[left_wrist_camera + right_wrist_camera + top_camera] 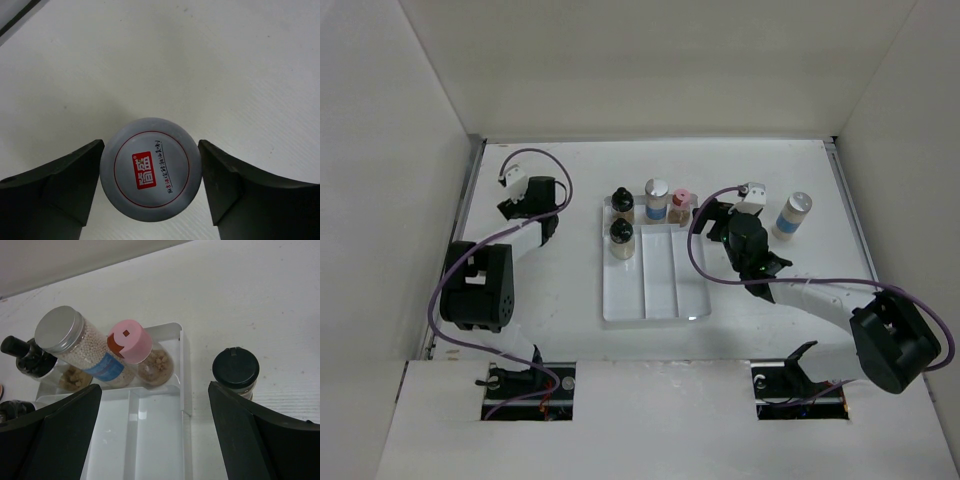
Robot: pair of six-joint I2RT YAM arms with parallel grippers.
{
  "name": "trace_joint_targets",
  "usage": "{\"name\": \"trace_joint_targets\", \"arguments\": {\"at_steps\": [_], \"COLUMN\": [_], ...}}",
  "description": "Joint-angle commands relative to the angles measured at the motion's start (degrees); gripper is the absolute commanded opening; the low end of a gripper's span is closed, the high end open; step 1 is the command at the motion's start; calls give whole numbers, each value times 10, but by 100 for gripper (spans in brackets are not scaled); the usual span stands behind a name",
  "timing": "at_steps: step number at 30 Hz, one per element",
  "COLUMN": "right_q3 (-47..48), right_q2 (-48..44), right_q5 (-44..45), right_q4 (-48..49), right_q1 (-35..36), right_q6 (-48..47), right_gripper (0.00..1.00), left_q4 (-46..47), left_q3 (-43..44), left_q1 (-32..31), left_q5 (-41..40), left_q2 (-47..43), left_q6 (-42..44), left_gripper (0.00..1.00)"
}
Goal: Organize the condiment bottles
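My left gripper (151, 150) is closing on an upright bottle with a grey cap bearing a red logo (150, 169); both fingers touch its sides. In the top view this gripper (523, 203) is at the far left and hides the bottle. The clear tray (655, 300) holds two black-capped bottles (621, 203) (621, 238), a silver-capped one (656, 198) and a pink-capped one (681, 205) at its far end. My right gripper (155, 386) is open by the tray's far right corner. A black-capped bottle (235, 367) stands just outside the tray by its right finger.
A white-capped bottle with a blue label (792, 215) stands on the table to the right of my right gripper (712, 220). White walls enclose the table on the left, back and right. The tray's near middle and near right compartments hold nothing.
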Motion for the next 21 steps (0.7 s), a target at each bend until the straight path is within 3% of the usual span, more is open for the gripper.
{"name": "trace_joint_targets", "arguments": {"at_steps": [1, 3, 9, 15, 21], "right_q3": [10, 12, 9, 3, -1], "right_q2": [-1, 0, -9, -27, -33], "right_q5": [10, 10, 10, 11, 11], "right_q4": [29, 26, 27, 29, 28], "right_q1": [-3, -3, -2, -1, -4], "right_q6": [-5, -6, -6, -7, -9], "right_gripper": [95, 95, 95, 95, 96], "left_q4": [42, 46, 85, 57, -47], "left_q3": [-17, -38, -132, -177, -204], "left_q1": [-5, -10, -53, -152, -286], "left_q5": [-1, -11, -68, -92, -98], "left_q2": [-29, -48, -158, -291, -433], "left_q6": [1, -2, -5, 2, 10], "left_gripper": [65, 54, 43, 41, 40]}}
